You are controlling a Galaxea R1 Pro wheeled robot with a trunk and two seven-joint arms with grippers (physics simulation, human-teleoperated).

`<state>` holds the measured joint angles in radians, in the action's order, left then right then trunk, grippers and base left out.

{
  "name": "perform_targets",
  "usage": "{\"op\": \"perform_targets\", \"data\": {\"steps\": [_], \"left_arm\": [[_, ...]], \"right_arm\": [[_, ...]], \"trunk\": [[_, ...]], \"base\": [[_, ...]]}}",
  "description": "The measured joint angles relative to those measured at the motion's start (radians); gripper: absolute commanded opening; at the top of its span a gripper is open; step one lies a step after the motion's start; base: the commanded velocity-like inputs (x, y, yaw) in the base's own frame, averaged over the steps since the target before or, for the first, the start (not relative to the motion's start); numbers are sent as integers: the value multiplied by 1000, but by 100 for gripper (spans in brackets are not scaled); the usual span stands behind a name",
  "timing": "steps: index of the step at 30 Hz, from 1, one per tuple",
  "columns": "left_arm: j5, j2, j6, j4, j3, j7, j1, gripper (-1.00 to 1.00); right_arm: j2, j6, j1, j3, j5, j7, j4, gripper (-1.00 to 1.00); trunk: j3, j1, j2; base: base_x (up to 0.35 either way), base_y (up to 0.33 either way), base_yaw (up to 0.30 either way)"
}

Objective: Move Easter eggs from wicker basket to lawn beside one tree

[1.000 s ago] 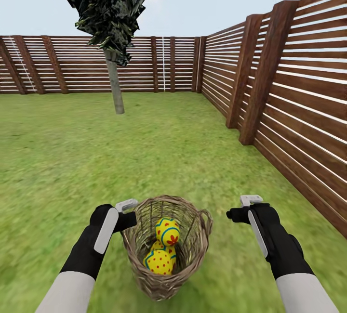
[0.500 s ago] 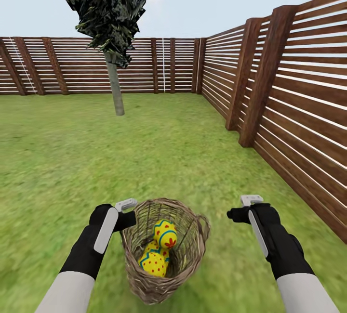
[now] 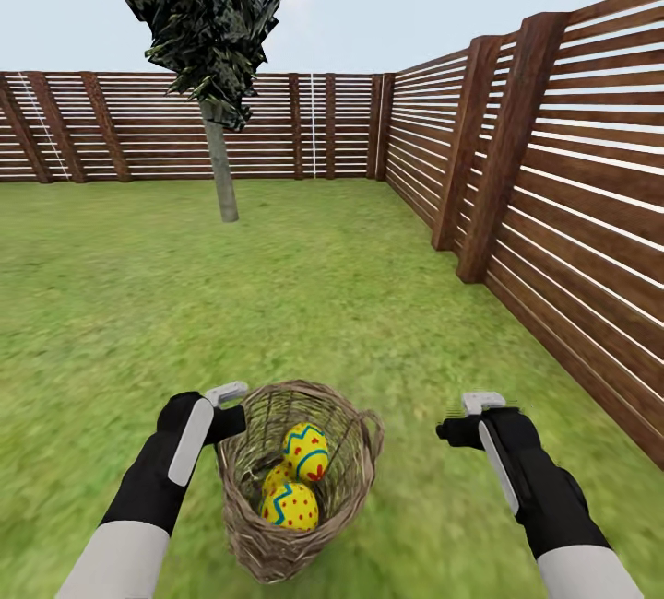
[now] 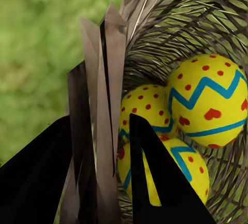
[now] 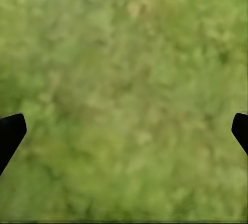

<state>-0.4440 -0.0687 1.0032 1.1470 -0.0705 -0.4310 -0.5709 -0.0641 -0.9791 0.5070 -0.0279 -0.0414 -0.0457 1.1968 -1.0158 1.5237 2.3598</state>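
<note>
We have the wicker basket (image 3: 295, 479) in the lower centre of the head view, carried on the left gripper (image 3: 226, 396), whose fingers (image 4: 155, 182) pinch the rim — in the left wrist view one dark finger sits inside the weave and the other outside, with the flat rim strips clamped between them. All three Easter eggs (image 3: 304, 452) lie inside the basket, piled together: one high against the far wall, one low and nearer us, the third partly hidden between them. The basket tilts a little toward the lower left of the frame.

The right gripper (image 3: 475, 415) hovers at the lower right, well apart from the basket, its fingers spread wide over bare lawn (image 5: 124, 100) and holding nothing.

The tree (image 3: 219, 166) with the pale grey trunk stands in the upper left, well across the grass, with the slatted wooden fence (image 3: 553, 166) behind it and along the right side.

We judge the step in hand to be setting the basket down on the grass. To do it well, we should keep the rim pinch firm and the basket level — more tilt could roll the top egg out. We would stop once the basket rests on the grass, then bring the free right gripper in from above for the topmost egg first.
</note>
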Motion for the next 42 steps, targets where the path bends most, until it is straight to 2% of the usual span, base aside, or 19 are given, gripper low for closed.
{"op": "perform_targets", "data": {"steps": [5,6,8,9,11,13,16,18,20,23,25,27,28,30,31,34,35,38,42], "left_arm": [[9,-1,-1,10,1,0,0,-100],[-15,-1,13,10,1,-2,0,-100],[-104,0,-12,11,1,2,0,-100],[-114,-1,-13,11,1,1,0,-100],[-63,0,1,10,0,0,0,-100],[-40,0,7,10,0,-1,0,-100],[-83,-1,-5,10,0,1,-1,-100],[-75,-1,-2,10,0,0,0,-100],[-62,0,3,10,0,0,0,-100],[-95,1,-2,10,0,1,-1,-100],[-97,1,-1,9,0,1,0,-100],[-97,1,9,3,-1,0,0,-100],[-132,4,11,1,0,1,0,-100],[-243,22,-9,2,1,3,-1,-100],[-254,24,-9,2,1,3,0,-100],[-190,25,8,1,0,0,0,-100],[-188,25,9,1,0,1,-1,-100],[-232,25,-3,1,1,2,0,-100],[-204,25,7,-1,-1,1,-1,-100]], "right_arm": [[1,11,-28,1,-2,0,-28,100],[1,11,-42,1,-1,0,-108,100],[2,11,-43,1,-2,0,-135,100],[3,12,-43,3,-2,0,-177,100],[3,33,-43,26,-2,1,-255,100],[3,91,-43,63,-2,1,-348,100],[3,202,-43,113,-2,0,-524,100],[2,279,-43,141,-3,0,-617,100],[3,352,-43,154,-4,0,-699,100],[4,410,-44,158,-4,-1,-766,100],[5,513,-47,173,-4,0,-873,100],[6,655,-47,262,-4,0,-1003,100],[7,706,-47,275,-3,-1,-1043,100],[9,738,-48,281,-3,0,-1104,100],[9,744,-49,281,-3,1,-1128,100],[9,791,-72,282,-4,1,-1156,100],[9,795,-73,282,-4,1,-1156,100],[9,798,-74,282,-3,1,-1157,100],[9,840,-92,283,-4,1,-1160,100]], "trunk": [[6,-8,-14],[9,-11,-21],[16,-19,-35],[19,-23,-42],[25,-31,-56],[31,-38,-70],[41,-50,-91],[47,-57,-105],[53,-65,-119],[63,-77,-140],[69,-84,-154],[75,-92,-168],[78,-96,-175],[85,-103,-189],[88,-107,-196],[97,-119,-217],[100,-123,-224],[110,-134,-245],[122,-149,-273]], "base": [[0,0,0],[0,0,0],[0,0,0],[0,0,0],[0,0,0],[0,0,0],[0,0,0],[0,0,0],[0,0,0],[0,0,0],[0,0,0],[0,0,0],[0,0,0],[0,0,0],[0,0,0],[0,0,0],[0,0,0],[0,0,0],[0,0,0]]}}
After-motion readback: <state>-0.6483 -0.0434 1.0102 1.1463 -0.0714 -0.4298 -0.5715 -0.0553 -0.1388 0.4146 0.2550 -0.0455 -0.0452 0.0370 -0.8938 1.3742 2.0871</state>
